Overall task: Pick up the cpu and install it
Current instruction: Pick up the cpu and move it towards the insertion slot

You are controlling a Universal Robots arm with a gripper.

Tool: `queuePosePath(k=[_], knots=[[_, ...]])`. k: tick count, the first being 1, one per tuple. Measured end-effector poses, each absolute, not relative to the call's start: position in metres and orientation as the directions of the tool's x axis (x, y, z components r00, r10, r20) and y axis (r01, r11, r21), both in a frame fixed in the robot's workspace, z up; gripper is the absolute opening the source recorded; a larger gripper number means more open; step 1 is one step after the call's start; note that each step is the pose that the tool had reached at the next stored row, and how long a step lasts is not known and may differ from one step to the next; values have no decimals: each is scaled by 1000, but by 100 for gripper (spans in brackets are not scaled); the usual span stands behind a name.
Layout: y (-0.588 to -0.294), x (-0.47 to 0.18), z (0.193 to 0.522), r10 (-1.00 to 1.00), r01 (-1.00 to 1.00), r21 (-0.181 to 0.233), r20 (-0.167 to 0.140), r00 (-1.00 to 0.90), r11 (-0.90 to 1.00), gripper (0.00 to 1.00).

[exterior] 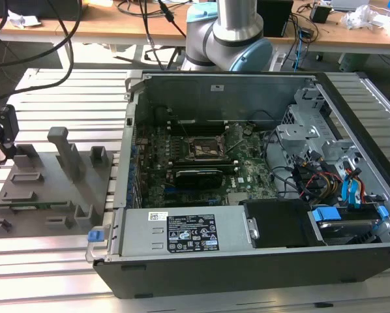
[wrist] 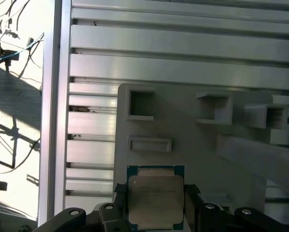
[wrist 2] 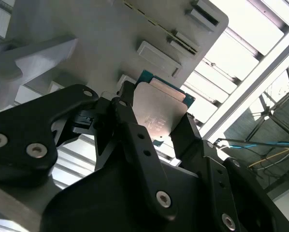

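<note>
Silvery teal-rimmed cpu (wrist: 155, 200), clamped in pincer (wrist 2: 158, 122)

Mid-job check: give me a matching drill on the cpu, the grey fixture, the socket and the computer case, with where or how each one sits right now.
Things:
1. cpu
2. grey fixture
3. socket
4. computer case

Places or states:
A. lying on the slatted table, at the exterior view's left
B. on the green board inside the case
C. between the fingers of the claw
D. open-sided, at the exterior view's right

Pairs: 1-C, 2-A, 3-B, 4-D.
</note>
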State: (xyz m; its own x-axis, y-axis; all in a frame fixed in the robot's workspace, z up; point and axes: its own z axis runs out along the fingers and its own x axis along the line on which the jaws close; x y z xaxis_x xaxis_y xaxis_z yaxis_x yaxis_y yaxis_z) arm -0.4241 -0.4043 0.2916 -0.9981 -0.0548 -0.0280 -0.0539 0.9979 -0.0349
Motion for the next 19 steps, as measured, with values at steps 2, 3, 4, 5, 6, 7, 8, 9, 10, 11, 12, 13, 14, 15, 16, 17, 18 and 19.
queuePosePath(k=[2,3,4,5,6,7,8,9,10,11,12,13,14,15,16,17,18,19], knots=[[-404,-424,298,-55,-54,-35,-28,-998,998,55],[-404,-424,299,-55,-54,-35,-28,-998,998,55],[-404,-424,302,-55,-54,-35,-28,-998,998,55],[-404,-424,303,-55,-54,-35,-28,-998,998,55],[-404,-424,305,-55,-54,-35,-28,-998,998,55],[-404,-424,307,-55,-54,-35,-28,-998,998,55],[-404,-424,308,-55,-54,-35,-28,-998,998,55],[-404,-424,310,-55,-54,-35,-28,-998,998,55],[-404,-424,311,-55,-54,-35,-28,-998,998,55],[-404,-424,314,-55,-54,-35,-28,-998,998,55],[-404,-424,316,-55,-54,-35,-28,-998,998,55],[-404,-424,317,-55,-54,-35,-28,-998,998,55],[-404,-424,318,-55,-54,-35,-28,-998,998,55],[-404,-424,319,-55,-54,-35,-28,-998,998,55],[-404,-424,321,-55,-54,-35,-28,-998,998,55],[-404,-424,323,-55,-54,-35,-28,-998,998,55],[-404,-424,324,-55,-54,-35,-28,-998,998,55],[-404,-424,325,-55,-54,-35,-28,-998,998,55]])
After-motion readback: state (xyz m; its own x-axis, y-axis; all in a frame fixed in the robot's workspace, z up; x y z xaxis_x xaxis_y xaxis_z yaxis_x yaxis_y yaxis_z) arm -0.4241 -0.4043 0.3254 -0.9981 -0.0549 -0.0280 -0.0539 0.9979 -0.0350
